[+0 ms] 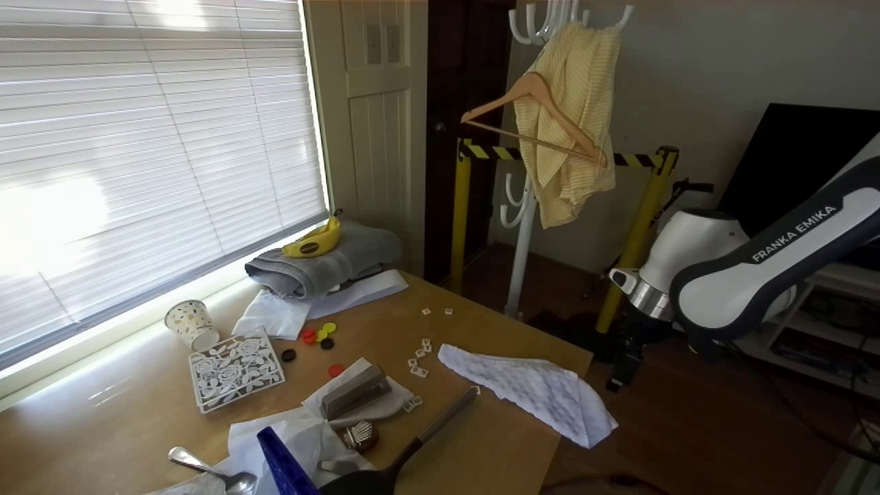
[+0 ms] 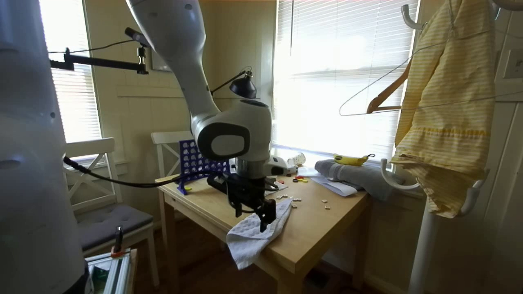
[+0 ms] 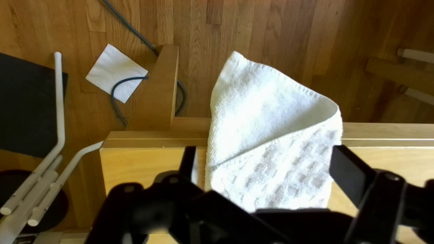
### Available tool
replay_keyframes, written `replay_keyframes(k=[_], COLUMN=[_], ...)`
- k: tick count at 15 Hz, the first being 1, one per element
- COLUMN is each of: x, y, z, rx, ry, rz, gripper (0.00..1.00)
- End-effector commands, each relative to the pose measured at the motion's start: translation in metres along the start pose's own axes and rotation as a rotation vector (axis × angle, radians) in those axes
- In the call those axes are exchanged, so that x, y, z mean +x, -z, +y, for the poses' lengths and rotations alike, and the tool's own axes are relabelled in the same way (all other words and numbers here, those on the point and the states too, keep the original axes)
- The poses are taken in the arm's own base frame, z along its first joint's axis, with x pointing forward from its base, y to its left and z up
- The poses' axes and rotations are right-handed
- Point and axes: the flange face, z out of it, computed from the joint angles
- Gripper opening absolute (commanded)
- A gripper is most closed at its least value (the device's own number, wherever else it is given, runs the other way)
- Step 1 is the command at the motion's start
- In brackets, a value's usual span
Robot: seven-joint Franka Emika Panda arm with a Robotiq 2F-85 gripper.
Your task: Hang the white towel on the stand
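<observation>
The white towel (image 1: 543,385) lies partly on the table and hangs over its edge. It also shows in another exterior view (image 2: 249,241) and in the wrist view (image 3: 271,135), where its hanging end is folded over. My gripper (image 3: 264,150) is open, with one finger on each side of the towel as the wrist view sees it. It is empty and seems to be above the towel. It shows in both exterior views (image 1: 617,381) (image 2: 251,218). The white stand (image 1: 520,261) has curved hooks and stands beyond the table; it shows at left in the wrist view (image 3: 60,118).
A yellow striped cloth (image 1: 570,117) and a wooden hanger (image 1: 533,84) hang on the stand's upper part. The wooden table (image 2: 318,228) holds small tiles, a spatula (image 1: 440,423), a paper cup (image 1: 189,323), a grey towel (image 1: 357,254) and a blue game grid (image 2: 200,159). Yellow barrier posts (image 1: 460,220) stand behind.
</observation>
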Motion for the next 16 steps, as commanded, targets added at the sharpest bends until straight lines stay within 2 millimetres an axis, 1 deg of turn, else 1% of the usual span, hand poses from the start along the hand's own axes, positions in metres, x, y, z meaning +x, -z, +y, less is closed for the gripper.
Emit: replay_keyframes(k=[1,4,7,11,16], x=[0.012,0.025,0.024,0.024,0.035], y=[0.003,0.010,0.001,-0.025,-0.053], z=[0.008,0.015,0.029,0.046,0.049], rx=[0.042,0.111,0.140,0.154,0.154], ry=[0.052,0.139,0.189,0.180,0.147], rz=[0.047,0.073,0.057,0.007,-0.032], gripper=[1.00,1.00,1.00,1.00,1.00])
